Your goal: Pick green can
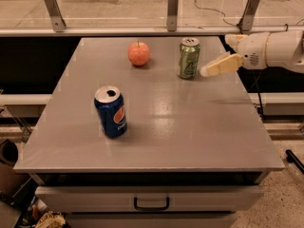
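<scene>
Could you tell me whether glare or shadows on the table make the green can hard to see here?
Camera view: no, the green can is evenly lit and its logo shows. Camera view: a pale sheen lies mid-table, nearer the camera than the can. Camera view: the gripper, just right of the can, throws a faint shadow near the table's right edge.

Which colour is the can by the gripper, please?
Pale green can, camera view; gripper hovers beside it.

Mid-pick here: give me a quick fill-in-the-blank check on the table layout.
In the picture, the gripper hovers just ___ of the green can. The apple lies on that can's ___ side. The blue can stands ___ on the table, not tipped over.
Missing words: right; left; upright.
</scene>
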Controlling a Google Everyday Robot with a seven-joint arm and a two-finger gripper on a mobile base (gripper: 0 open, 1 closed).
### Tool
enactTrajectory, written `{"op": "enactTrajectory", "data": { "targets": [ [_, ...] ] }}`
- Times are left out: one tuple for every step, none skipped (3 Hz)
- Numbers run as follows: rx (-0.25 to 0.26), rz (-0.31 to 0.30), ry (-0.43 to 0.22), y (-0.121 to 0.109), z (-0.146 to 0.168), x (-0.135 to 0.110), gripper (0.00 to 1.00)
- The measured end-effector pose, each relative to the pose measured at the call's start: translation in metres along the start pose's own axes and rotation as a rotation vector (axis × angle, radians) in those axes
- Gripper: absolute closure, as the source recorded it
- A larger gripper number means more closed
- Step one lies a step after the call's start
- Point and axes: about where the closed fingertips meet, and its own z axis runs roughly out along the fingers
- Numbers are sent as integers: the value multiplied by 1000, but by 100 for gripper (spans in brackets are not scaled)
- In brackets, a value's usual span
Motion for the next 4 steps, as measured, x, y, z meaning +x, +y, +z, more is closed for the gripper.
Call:
{"op": "enactTrajectory", "data": {
  "targets": [
    [-47, 9, -54, 5, 29, -4, 0],
    [-77, 28, -119, 3, 52, -6, 0],
    [-108, 47, -165, 4, 72, -4, 0],
    [-112, 47, -164, 6, 74, -5, 19]
  ]
}}
